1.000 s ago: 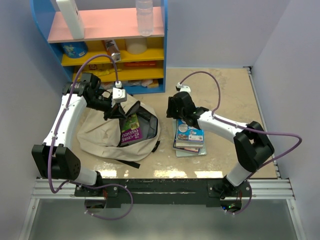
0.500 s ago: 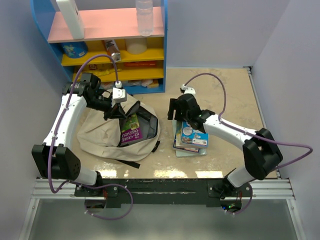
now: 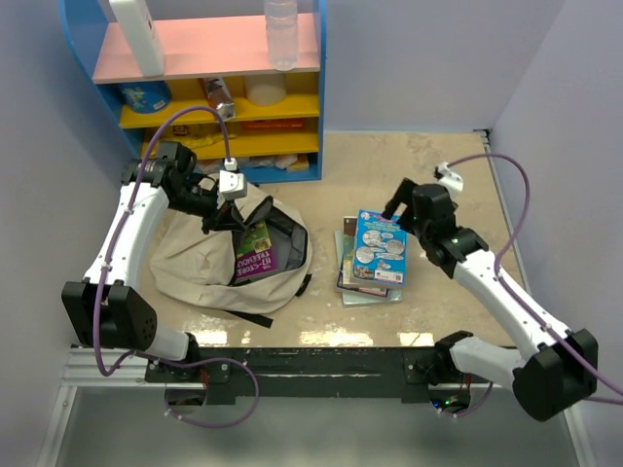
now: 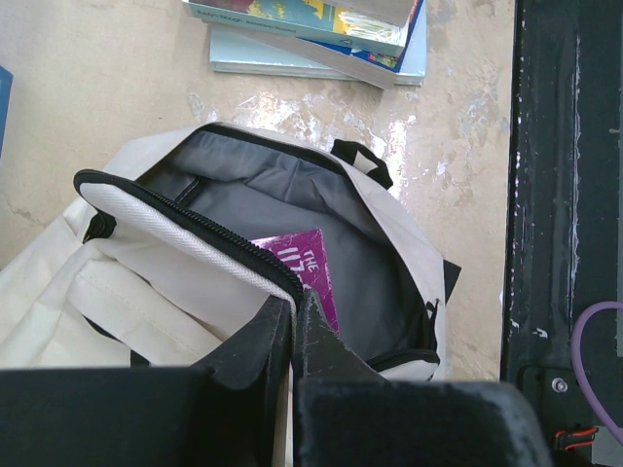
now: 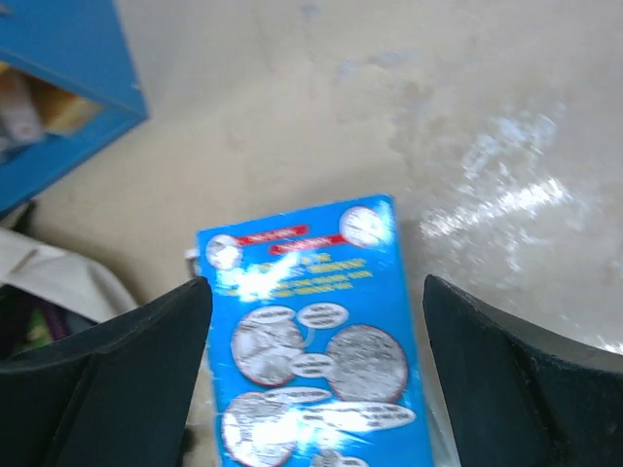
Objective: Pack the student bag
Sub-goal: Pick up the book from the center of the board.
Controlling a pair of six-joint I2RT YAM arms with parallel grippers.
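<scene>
**A:** Left gripper (image 4: 295, 309) is pinched tight on the zippered rim of the student bag (image 3: 190, 261), lifting the mouth open.

**B:** And the bag lies on the table (image 3: 438, 165) in front of the left arm, just near of the blue shelf unit (image 3: 224, 51). There's a purple book (image 4: 310, 265) showing inside against the grey lining.

**A:** Over to the right gripper (image 3: 394, 207): fingers spread wide, nothing held.

**B:** It hangs at the far end of a blue book (image 3: 380, 248), which lies askew on top of a stack of books (image 3: 362, 284), just right of the bag.

**A:** From the right wrist camera, that blue cover shows between the two dark fingers, lying below them.
</scene>
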